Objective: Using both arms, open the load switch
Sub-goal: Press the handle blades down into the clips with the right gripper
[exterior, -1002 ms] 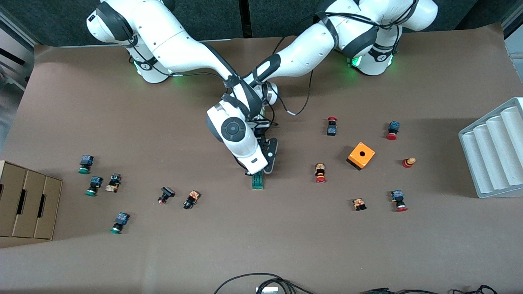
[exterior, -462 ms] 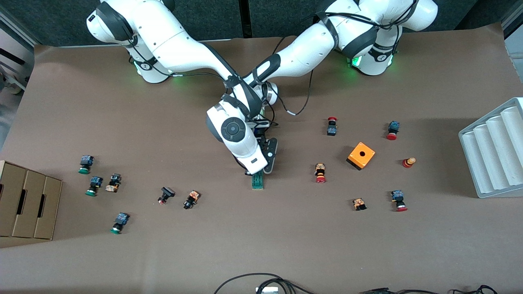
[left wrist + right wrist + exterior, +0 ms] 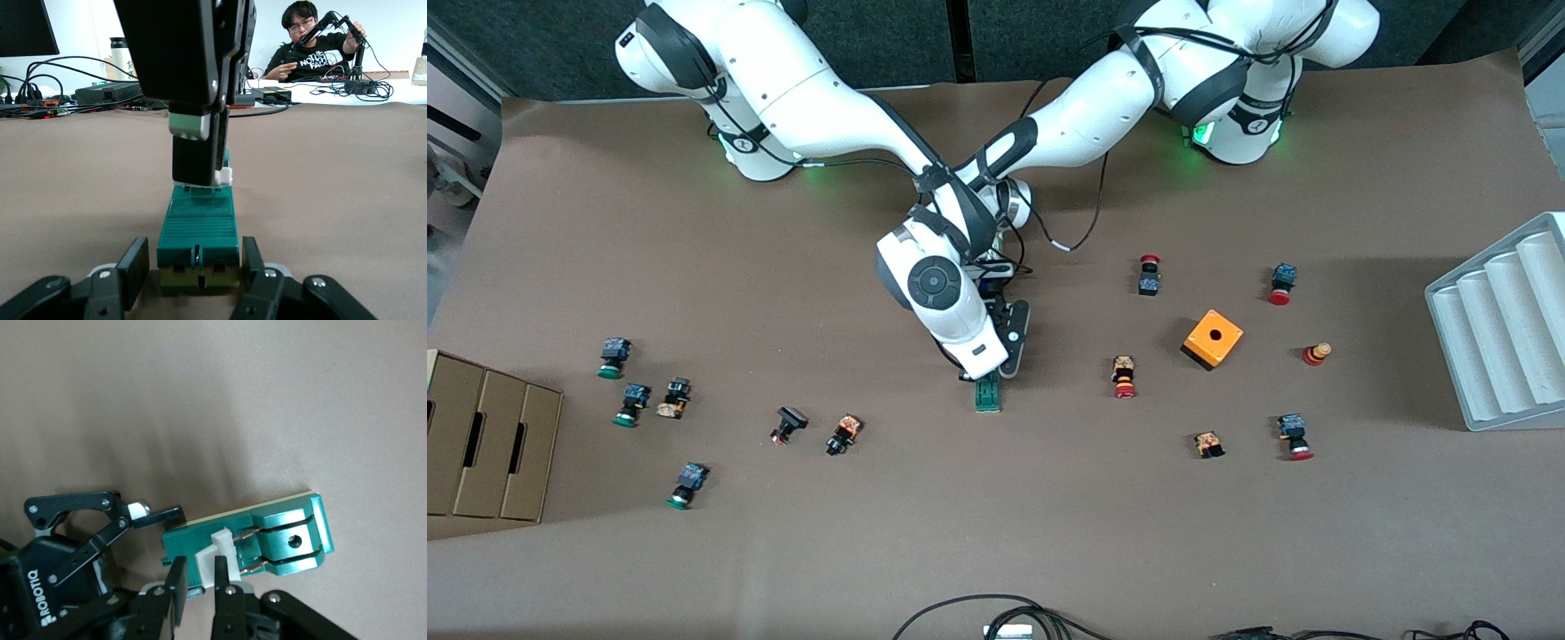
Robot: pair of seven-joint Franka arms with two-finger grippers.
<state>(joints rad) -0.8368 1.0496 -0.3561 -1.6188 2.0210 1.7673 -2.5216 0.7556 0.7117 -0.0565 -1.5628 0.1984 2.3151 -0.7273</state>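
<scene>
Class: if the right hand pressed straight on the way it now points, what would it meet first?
The white sliding piece, which the right hand already pinches, then the load switch body under it, judging by the wrist views. The left hand grips the switch's end.

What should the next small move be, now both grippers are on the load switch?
Probably a short pull of the right gripper along the block. It is shut on the white sliding piece, and the left gripper clamps one end of the load switch flat on the table. With the body braced, only the slide should move.
</scene>
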